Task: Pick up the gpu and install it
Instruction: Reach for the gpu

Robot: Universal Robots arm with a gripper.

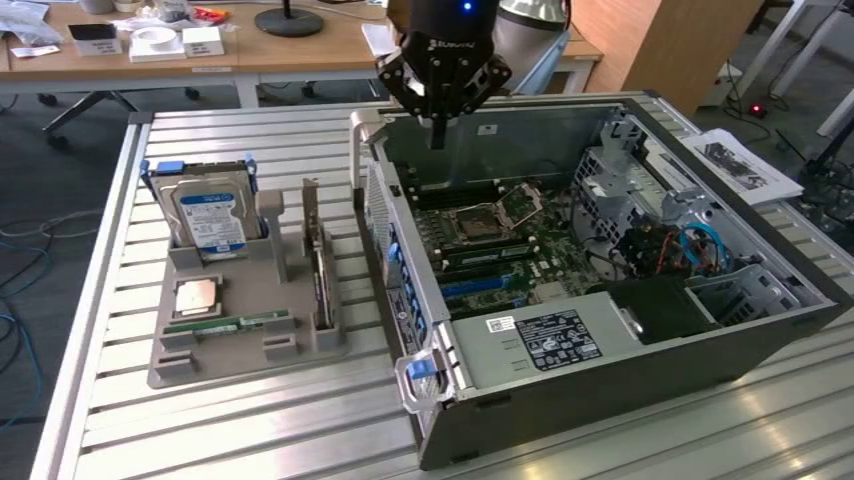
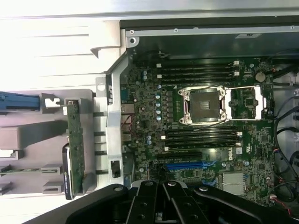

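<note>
The gripper (image 1: 438, 138) hangs over the far wall of the open computer case (image 1: 641, 360), its fingers pointing straight down and pressed together into one dark tip, with nothing between them. From the wrist camera the gripper (image 2: 161, 191) shows as black linkage closing to the middle, and below it lies the motherboard (image 2: 205, 144).

And the gpu (image 1: 318, 275)? Not picked up yet. It stands on its long edge in a slot of the grey holder (image 1: 254, 350), on the slatted metal worktop (image 1: 240, 425), to the exterior view's left of the case and well apart from the gripper. It takes the slot on the side of the holder nearest the case. In the wrist view the gpu (image 2: 74, 149) is seen edge-on, a green board with a dark face along one side.

Sharing the holder: a silver hard drive (image 1: 214, 220) with a blue label, upright at the far end; a square processor (image 1: 198, 297) lying flat nearer the camera; and a slim green memory stick (image 1: 247, 322) just beside it.

Inside the case, the motherboard (image 1: 494, 250) lies bare. The processor socket (image 1: 481, 222) is open, its metal frame swung up. A blue slot (image 1: 481, 287) runs across the board on the near side of the socket. A labelled grey power supply (image 1: 561, 335) fills the near end, and blue cables (image 1: 701, 245) curl at the exterior view's right.
</note>
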